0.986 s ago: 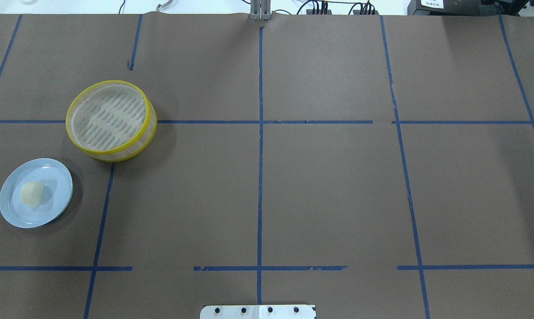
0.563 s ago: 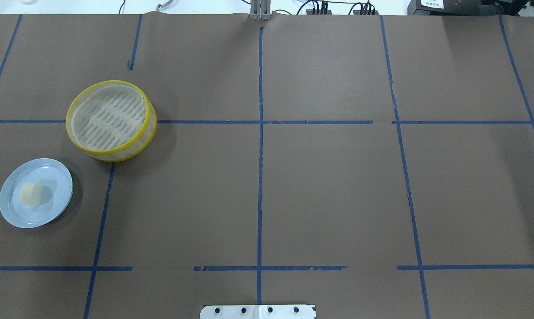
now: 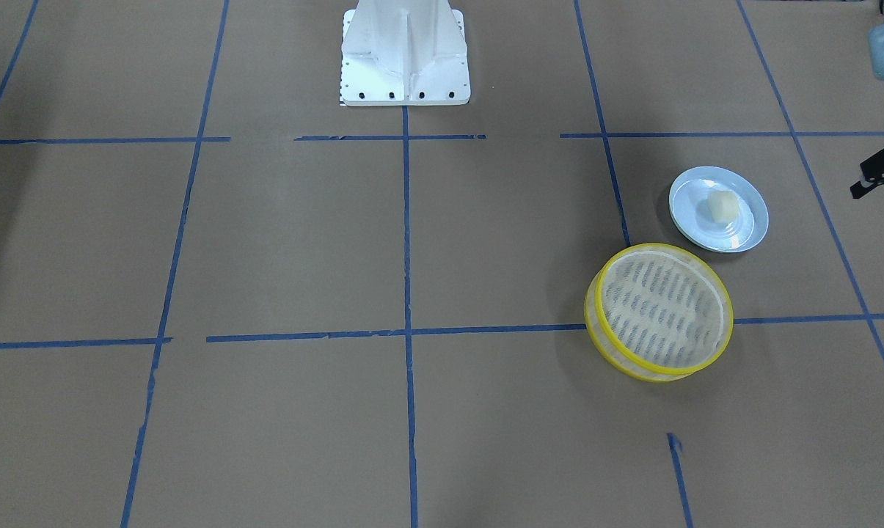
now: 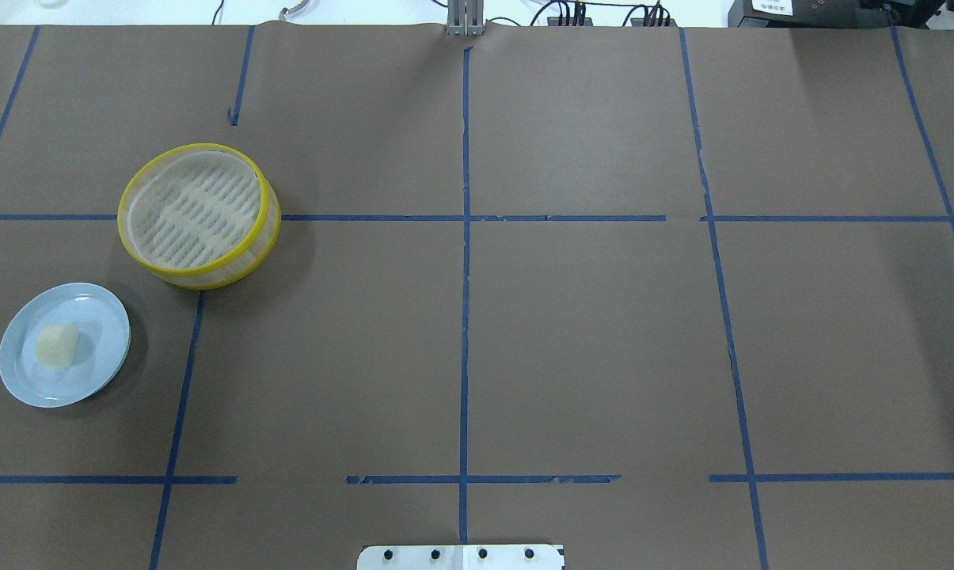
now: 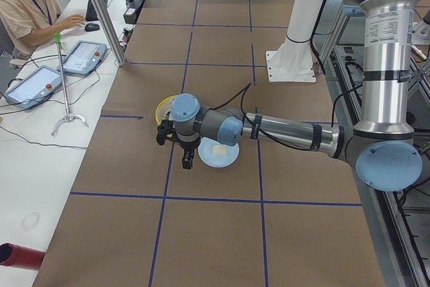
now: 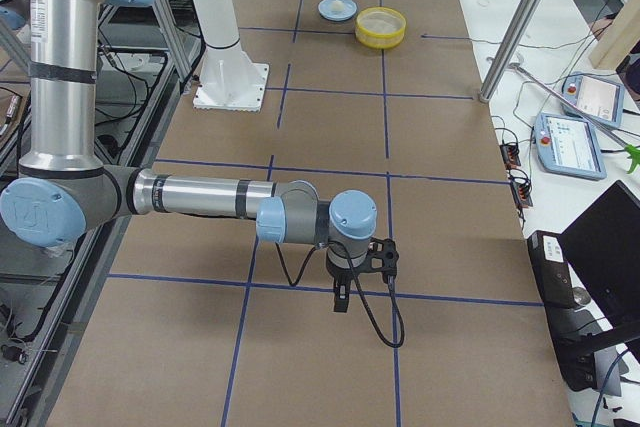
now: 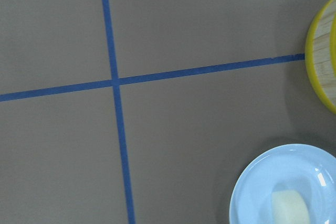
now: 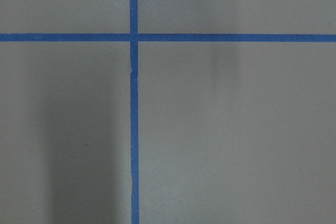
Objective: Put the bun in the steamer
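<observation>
- The bun (image 4: 57,346) sits on the blue plate (image 4: 100,344) on the desk (image 4: 524,332)
- The steamer (image 4: 195,210) stands near the plate, not touching it
- My left jaws hang just beside the plate
- My right jaws are far from the bun
- Both are spread wide

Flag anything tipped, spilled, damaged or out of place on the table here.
Nothing stands out. The bun sits whole on the pale blue plate, and the steamer stands upright and empty beside the plate, not touching it. No spill or damage shows; the blue tape lines only have small gaps.
</observation>
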Available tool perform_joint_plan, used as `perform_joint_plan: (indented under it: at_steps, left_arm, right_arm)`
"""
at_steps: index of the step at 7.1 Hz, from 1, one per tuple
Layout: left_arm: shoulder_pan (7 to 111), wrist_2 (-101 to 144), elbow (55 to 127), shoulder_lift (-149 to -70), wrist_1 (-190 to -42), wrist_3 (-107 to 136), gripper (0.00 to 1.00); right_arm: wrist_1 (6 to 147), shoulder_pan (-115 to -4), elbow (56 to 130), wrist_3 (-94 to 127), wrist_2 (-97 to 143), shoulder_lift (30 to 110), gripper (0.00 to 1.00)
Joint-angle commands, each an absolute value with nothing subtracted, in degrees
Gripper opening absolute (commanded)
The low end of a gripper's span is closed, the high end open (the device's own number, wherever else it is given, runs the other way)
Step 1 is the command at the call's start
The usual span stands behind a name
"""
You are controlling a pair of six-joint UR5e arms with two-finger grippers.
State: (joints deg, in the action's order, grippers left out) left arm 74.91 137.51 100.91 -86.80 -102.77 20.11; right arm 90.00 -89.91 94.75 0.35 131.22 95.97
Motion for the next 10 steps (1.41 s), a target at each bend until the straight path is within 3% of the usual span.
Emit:
perform_joint_plan:
  at_steps: [1,6,10]
  left_arm:
    - [62.7,134.1,99.9,-86.8,-114.6,40.5,1.0]
    - [52.8,131.5,94.5,-87.1,-117.0,44.3,0.96]
    - [51.9,131.0,94.3,-86.8,-116.8,44.6,0.83]
  right_arm:
    - [90.0,-89.9,94.7,0.4,131.2,96.0,1.0]
    - [90.0,-89.9,94.7,0.4,131.2,96.0,1.0]
    - [90.0,-89.9,94.7,0.4,131.2,96.0,1.0]
